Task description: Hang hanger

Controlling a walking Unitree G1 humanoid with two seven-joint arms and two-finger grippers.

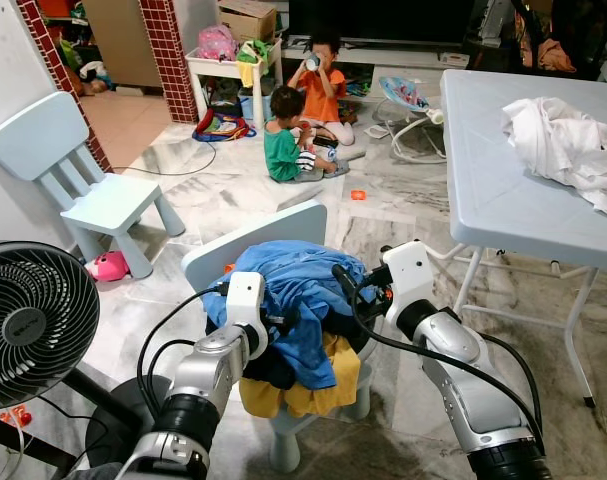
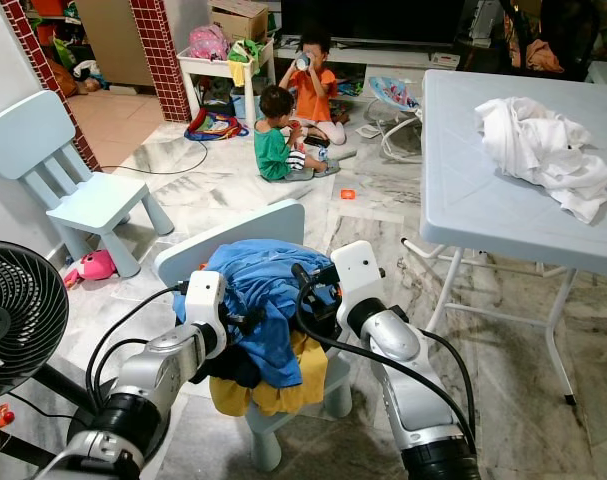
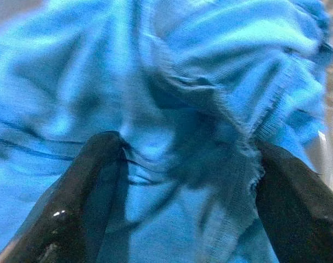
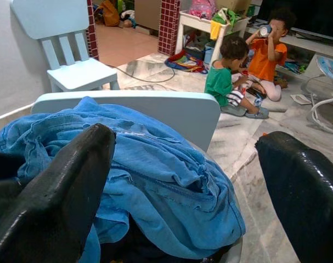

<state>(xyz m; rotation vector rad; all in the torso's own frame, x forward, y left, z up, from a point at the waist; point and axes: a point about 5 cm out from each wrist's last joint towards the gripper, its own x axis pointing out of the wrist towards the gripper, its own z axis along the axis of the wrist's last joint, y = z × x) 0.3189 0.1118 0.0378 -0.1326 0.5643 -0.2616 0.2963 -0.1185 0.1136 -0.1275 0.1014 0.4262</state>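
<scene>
A pile of clothes lies on a small pale blue chair (image 1: 255, 244) right in front of me: a blue garment (image 1: 295, 282) on top, a yellow one (image 1: 335, 383) and a dark one beneath. My left gripper (image 3: 182, 181) is open and pushed into the blue cloth from the left side of the pile, folds of fabric bulging between its fingers (image 3: 84, 192). From the right of the pile, my right gripper (image 4: 182, 181) reaches in, open wide just above the blue garment (image 4: 155, 175), its fingers (image 4: 56, 192) clear of the cloth.
A black fan (image 1: 31, 322) stands close at my left. Another pale blue chair (image 1: 95, 192) and a pink toy (image 1: 108, 266) are beyond it. A grey folding table (image 1: 498, 180) with white cloth (image 1: 568, 145) stands right. Two children (image 1: 286, 138) sit on the floor ahead.
</scene>
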